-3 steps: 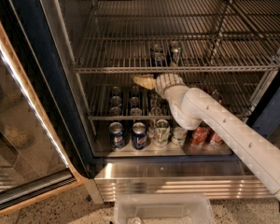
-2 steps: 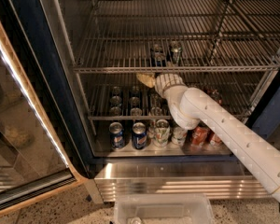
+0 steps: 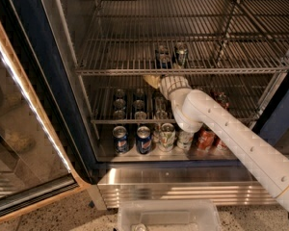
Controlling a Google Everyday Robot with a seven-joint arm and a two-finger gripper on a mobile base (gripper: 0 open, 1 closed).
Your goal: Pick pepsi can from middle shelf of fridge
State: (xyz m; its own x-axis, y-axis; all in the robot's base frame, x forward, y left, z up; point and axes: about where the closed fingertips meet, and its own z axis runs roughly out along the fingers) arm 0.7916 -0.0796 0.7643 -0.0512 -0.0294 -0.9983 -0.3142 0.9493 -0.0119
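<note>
The tan gripper (image 3: 152, 81) sits just right of centre frame, tucked under the front rail of the upper shelf (image 3: 111, 71). The rail crosses it and hides its upper part, so whether it is clenched or released cannot be told. It touches no can. Behind it a white wrist joins the thick white arm (image 3: 231, 134), which slants down to the lower right corner and is cut off at the frame edge.

The pepsi can (image 3: 163, 57) stands on the middle shelf beyond and slightly right of the gripper, seen through the wires of the upper shelf. It is upright, with its long axis vertical and its silver top facing up. Its body is dark and its label is too blurred to read. A second can (image 3: 181, 53) stands just to its right.

Below, more cans (image 3: 138, 104) stand in rows on the fridge floor, partly hidden by the arm. In front of them are two blue cans (image 3: 143, 139), a white-and-green can (image 3: 166, 136) and red cans (image 3: 205, 139), the last half covered by the arm.

The fridge (image 3: 45, 81) has a dark blue frame. Its open glass door (image 3: 19, 143) fills the left side. A clear plastic tub (image 3: 168, 215) is cut off at the bottom edge.
</note>
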